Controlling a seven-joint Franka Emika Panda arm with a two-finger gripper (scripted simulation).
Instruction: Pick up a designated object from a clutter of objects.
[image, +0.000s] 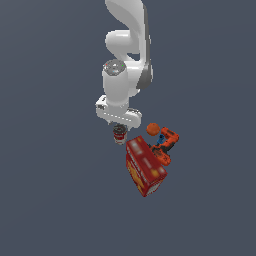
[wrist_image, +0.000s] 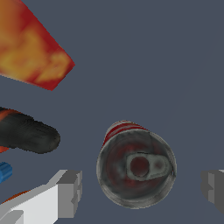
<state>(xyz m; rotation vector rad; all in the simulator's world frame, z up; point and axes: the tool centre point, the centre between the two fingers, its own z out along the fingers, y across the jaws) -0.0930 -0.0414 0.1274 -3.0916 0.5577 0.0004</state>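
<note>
The soup can (image: 119, 135) stands upright on the grey floor, with a red and white label and a dark metal top. In the wrist view I look straight down onto the can's top (wrist_image: 136, 168). My gripper (image: 119, 127) is directly over the can and open. In the wrist view the gripper (wrist_image: 141, 189) has one grey finger (wrist_image: 70, 192) on each side of the can, with a gap between each finger and the can. It holds nothing. The rest of the clutter lies just to the exterior view's right of the can.
A large red cracker box (image: 145, 167) lies tilted close to the can; one of its corners shows in the wrist view (wrist_image: 30, 48). An orange ball (image: 153, 129) and an orange-and-black power drill (image: 166, 142) sit behind the box. The drill's black part (wrist_image: 26, 135) shows near one finger.
</note>
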